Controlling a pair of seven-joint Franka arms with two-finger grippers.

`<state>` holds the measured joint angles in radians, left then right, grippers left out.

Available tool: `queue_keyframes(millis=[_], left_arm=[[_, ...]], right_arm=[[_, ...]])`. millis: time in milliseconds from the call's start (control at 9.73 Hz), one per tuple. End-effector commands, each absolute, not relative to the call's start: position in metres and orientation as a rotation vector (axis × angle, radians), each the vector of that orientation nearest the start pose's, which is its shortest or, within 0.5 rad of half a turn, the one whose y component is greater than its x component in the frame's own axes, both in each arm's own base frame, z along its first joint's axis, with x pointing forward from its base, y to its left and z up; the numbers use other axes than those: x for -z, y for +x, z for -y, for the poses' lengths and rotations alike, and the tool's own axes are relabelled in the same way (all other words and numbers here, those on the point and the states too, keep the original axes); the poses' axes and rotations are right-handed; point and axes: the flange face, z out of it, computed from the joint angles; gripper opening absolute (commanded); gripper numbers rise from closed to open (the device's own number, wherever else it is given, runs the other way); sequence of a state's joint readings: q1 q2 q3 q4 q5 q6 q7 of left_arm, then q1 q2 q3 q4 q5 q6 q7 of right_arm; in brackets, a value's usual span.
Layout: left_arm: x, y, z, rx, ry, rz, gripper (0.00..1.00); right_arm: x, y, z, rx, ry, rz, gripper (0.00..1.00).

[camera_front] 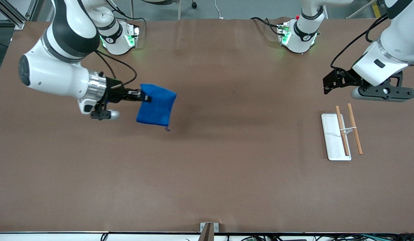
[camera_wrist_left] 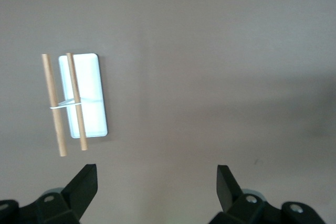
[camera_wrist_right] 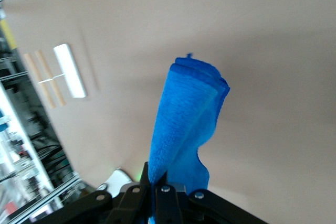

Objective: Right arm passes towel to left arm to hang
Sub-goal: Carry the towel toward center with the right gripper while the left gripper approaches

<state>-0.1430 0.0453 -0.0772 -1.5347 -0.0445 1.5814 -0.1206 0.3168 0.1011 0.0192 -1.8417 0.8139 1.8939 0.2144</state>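
Observation:
The bright blue towel (camera_front: pixel 156 104) hangs in the air from my right gripper (camera_front: pixel 144 96), which is shut on one edge, over the table toward the right arm's end. In the right wrist view the towel (camera_wrist_right: pixel 185 114) rises folded from between the closed fingers (camera_wrist_right: pixel 160 184). My left gripper (camera_front: pixel 327 84) is open and empty, up in the air over the table beside the wooden rods (camera_front: pixel 348 129). In the left wrist view its two fingertips (camera_wrist_left: pixel 86 179) stand wide apart over bare table.
A white rectangular base (camera_front: pixel 334 137) carries the two wooden rods at the left arm's end; it also shows in the left wrist view (camera_wrist_left: pixel 84 95) and the right wrist view (camera_wrist_right: pixel 69 71). A bracket (camera_front: pixel 207 230) sits at the table's near edge.

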Motion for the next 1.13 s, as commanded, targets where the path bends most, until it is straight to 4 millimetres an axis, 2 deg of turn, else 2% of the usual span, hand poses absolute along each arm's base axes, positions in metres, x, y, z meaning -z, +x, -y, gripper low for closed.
queue_keyframes(millis=[0,308,514,719,925,1027], left_arm=[[-0.596,0.547,0.138,-0.147,-3.266,-0.223,1.0],[-0.567,0.531,0.176,-0.309,-3.387,-0.437,1.0],[-0.528,0.517,0.205,-0.551,-3.555,-0.471,1.0],[-0.504,0.508,0.225,-0.748,-3.694,-0.439,1.0],[-0.459,0.492,0.234,-0.972,-3.887,-0.532,1.0],[-0.44,0.486,0.237,-1.05,-3.991,-0.494,1.0]], right_arm=[[-0.504,0.532,-0.281,-0.339,-2.273,-0.205,0.0],[-0.513,0.516,-0.335,-0.274,-2.182,-0.213,0.01],[-0.516,0.503,-0.366,-0.233,-2.146,-0.222,0.02],[-0.521,0.496,-0.38,-0.227,-2.099,-0.241,0.02],[-0.526,0.491,-0.391,-0.216,-2.052,-0.269,0.02],[-0.526,0.491,-0.391,-0.214,-2.052,-0.27,0.03]])
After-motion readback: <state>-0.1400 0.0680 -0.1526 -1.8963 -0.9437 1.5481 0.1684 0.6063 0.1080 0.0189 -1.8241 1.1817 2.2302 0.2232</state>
